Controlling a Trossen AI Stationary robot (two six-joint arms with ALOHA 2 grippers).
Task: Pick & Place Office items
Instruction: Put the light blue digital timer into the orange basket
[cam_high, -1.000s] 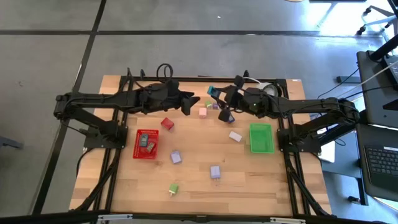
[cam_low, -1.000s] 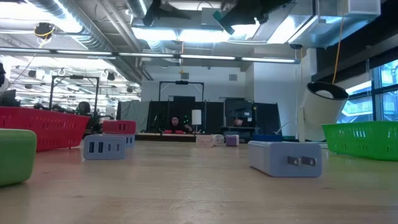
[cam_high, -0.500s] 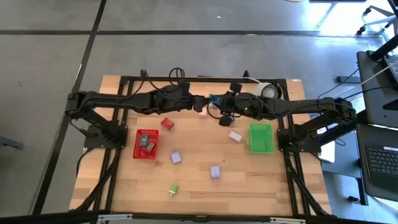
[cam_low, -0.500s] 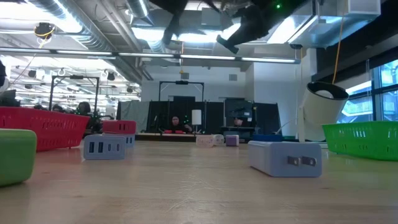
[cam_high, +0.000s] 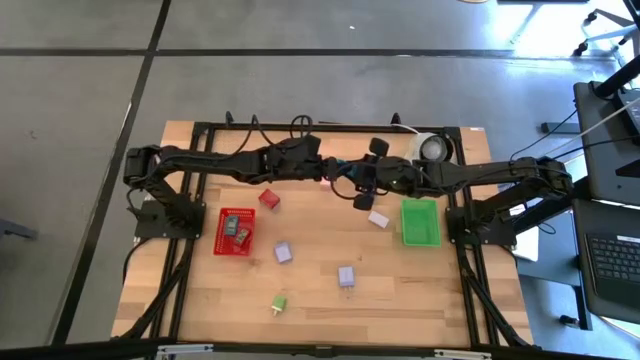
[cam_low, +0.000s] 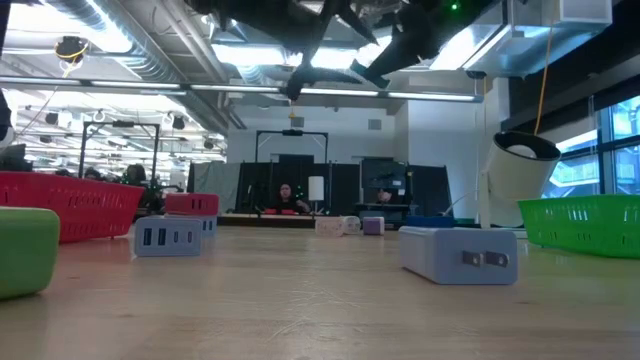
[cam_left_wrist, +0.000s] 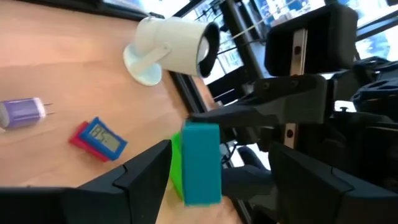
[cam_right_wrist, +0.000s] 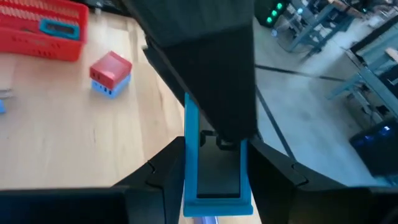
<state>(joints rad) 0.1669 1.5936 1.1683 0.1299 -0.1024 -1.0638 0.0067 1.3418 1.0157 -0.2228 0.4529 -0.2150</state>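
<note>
The teal block (cam_left_wrist: 200, 163) you're working with is up in the air over the far middle of the tabletop (cam_high: 420, 290), pinched between the fingers of the right hand (cam_right_wrist: 214, 180), which is clenched on it. The left hand (cam_left_wrist: 217, 171) has its fingers spread to either side of that same block, not yet closed. In the overhead view the two hands meet tip to tip just beyond the pink block (cam_high: 325, 182). So I'd judge you're in the middle of a hand-to-hand pass, with the block going from right to left. For the next move, you'll want the left fingers squeezed firmly onto the block before the right hand lets go, otherwise it could drop onto the tabletop between the trays. After that, the likely destination is the red tray (cam_high: 234, 231) on the left side, which already holds a few pieces; the green tray (cam_high: 420, 222) on the right looks bare. Plenty remains to sort: a red block (cam_high: 268, 199), a pale one (cam_high: 378, 218) beside the green tray, two lavender blocks (cam_high: 283, 252) nearer the front, and a green one (cam_high: 279, 302) by the front edge. The white lamp (cam_left_wrist: 171, 46) sits at the far right corner, well out of your way.
</note>
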